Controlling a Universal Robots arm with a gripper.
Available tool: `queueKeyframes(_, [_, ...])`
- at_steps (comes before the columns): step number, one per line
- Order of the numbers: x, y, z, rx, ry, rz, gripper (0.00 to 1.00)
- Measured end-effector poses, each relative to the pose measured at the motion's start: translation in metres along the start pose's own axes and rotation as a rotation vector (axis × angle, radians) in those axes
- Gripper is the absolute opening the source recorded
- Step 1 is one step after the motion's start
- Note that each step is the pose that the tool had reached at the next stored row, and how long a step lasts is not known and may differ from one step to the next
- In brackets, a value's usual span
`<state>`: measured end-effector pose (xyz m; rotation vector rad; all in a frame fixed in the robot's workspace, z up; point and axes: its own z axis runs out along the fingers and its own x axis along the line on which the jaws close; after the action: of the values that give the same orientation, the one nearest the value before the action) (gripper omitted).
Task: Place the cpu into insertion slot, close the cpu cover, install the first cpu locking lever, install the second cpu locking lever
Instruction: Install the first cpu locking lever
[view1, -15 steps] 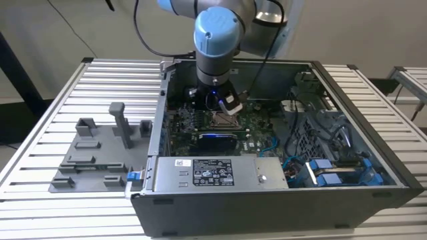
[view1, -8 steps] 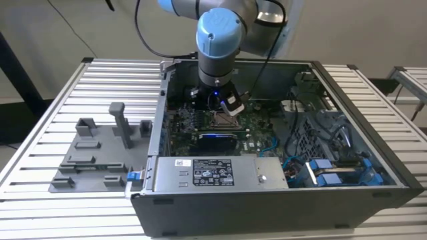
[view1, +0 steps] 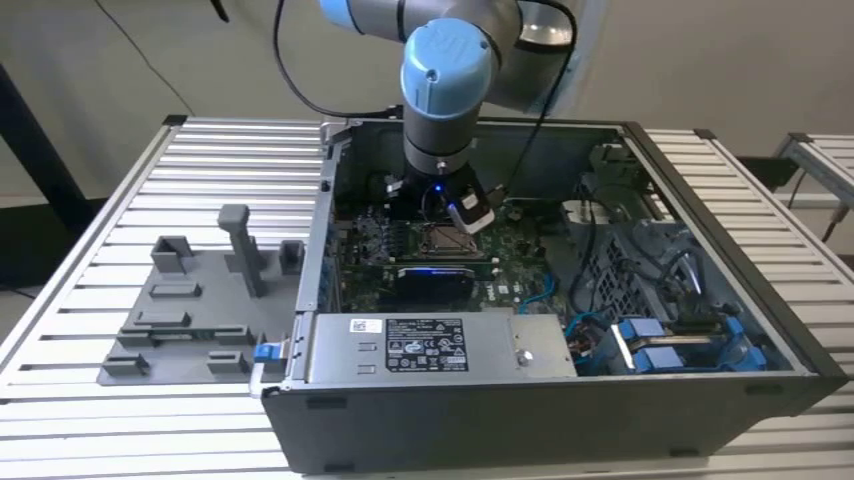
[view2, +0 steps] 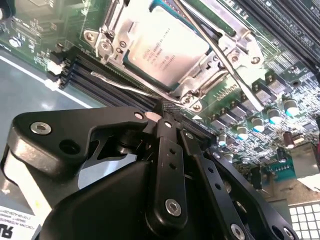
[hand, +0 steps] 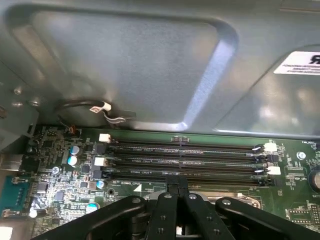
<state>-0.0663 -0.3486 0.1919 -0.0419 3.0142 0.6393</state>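
Note:
In the second wrist view the cpu (view2: 165, 47) lies flat in the insertion slot (view1: 442, 238), its silvery top showing. The cpu cover (view2: 207, 62) lies down around it as a metal frame. One thin locking lever (view2: 222, 57) runs slanting across the socket's edge. A second lever (view2: 122, 84) lies along the side facing the memory slots. My gripper (view2: 162, 114) is shut, its tips together just short of that second lever's end, with nothing seen between them. The same shut tips (hand: 176, 181) hang low over the board in the first wrist view.
The work sits inside an open computer case (view1: 721, 400). Black memory slots (hand: 185, 160) run beside the socket, and the case's metal wall (hand: 150, 65) rises behind them. A power supply (view1: 427, 345) stands at the front. A grey fixture plate (view1: 187, 300) lies on the exterior view's left.

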Motion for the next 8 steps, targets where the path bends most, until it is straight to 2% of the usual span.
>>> queueKeyframes(8, [-0.0096,-0.0013,0.0014,-0.0002,-0.0001,0.000,0.11])
